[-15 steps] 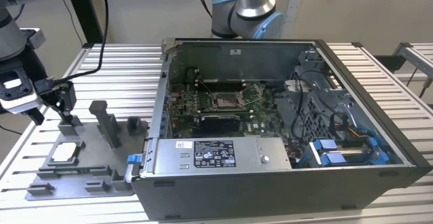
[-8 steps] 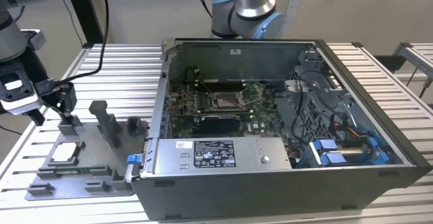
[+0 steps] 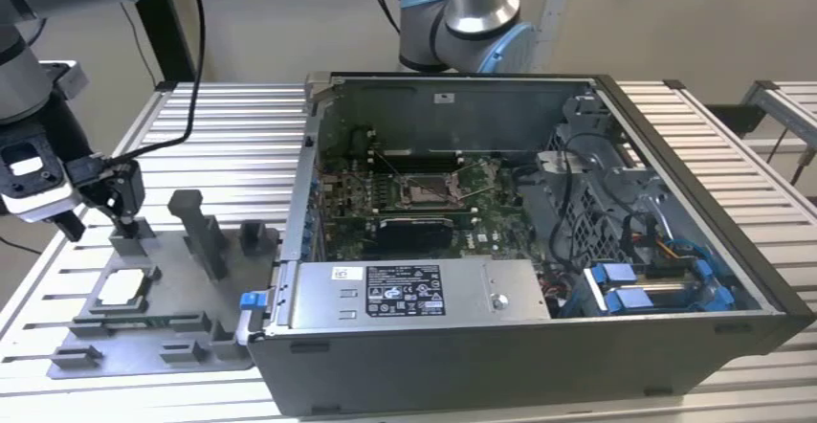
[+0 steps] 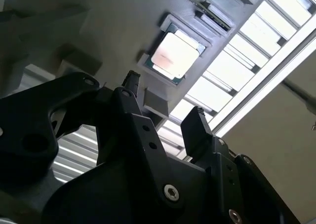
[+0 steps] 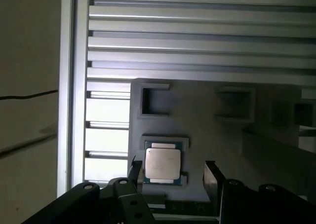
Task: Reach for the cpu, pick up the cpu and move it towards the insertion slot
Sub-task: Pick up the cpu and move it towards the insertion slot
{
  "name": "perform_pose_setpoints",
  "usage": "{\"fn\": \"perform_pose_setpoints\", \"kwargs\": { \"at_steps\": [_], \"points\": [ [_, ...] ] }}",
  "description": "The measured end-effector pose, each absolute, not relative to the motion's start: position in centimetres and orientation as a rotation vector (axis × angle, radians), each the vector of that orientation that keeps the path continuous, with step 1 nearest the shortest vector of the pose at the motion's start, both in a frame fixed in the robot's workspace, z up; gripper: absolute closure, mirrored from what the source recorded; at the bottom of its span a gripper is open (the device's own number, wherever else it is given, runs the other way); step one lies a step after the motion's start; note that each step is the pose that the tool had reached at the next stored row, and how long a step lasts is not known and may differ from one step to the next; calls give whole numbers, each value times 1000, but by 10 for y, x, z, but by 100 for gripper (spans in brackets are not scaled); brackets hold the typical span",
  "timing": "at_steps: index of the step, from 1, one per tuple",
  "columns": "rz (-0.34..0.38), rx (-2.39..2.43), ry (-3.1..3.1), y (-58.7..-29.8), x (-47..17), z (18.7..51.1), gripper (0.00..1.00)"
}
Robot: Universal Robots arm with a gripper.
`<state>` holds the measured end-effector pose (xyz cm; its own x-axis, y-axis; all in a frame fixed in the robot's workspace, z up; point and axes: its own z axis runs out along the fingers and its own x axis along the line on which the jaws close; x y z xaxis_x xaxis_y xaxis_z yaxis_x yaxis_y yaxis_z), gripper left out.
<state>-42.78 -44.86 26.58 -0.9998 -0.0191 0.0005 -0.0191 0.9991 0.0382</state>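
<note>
1. The tool (image 3: 99,220) hangs over the grey tray (image 3: 153,351) at the exterior view's left. Its fingers (image 4: 133,93) stand spread with nothing between them, so it is open and empty.
2. The cpu (image 3: 124,287) lies flat in a square recess of the tray, pale metal top upward. In both wrist views the cpu (image 4: 175,55) (image 5: 162,164) shows beyond the fingertips, near them but apart.
3. In the first wrist view the tool (image 5: 173,167) lines up roughly with the cpu, one finger to each side in the line of sight.
4. The insertion slot (image 3: 422,189) sits on the green board (image 3: 383,214) inside the open computer case (image 3: 511,375). It is well apart from the tray, toward the exterior view's right. Both tray and case rest on the slatted desk (image 3: 217,117).
5. Step in hand, as judged: the reach. The cpu is ungrasped and remains in its recess.
6. A grasp here would call for the fingers brought level with the thin edges on opposite sides, clear of the recess walls, before any closing.
</note>
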Motion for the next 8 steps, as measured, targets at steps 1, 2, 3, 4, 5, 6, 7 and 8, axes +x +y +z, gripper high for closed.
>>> {"fn": "perform_pose_setpoints", "kwargs": {
  "at_steps": [1,2,3,4,5,6,7,8],
  "points": [
    [-60,30,-3140,-449,-428,265,0],
    [-60,30,-3140,-449,-428,264,0],
    [-60,30,-3140,-450,-428,264,0],
    [-60,30,-3140,-450,-428,263,0],
    [-60,30,-3140,-450,-428,263,0],
    [-60,30,-3140,-450,-428,262,0],
    [-60,30,-3140,-451,-429,262,0],
    [-60,30,-3140,-451,-429,261,0]
  ]
}}
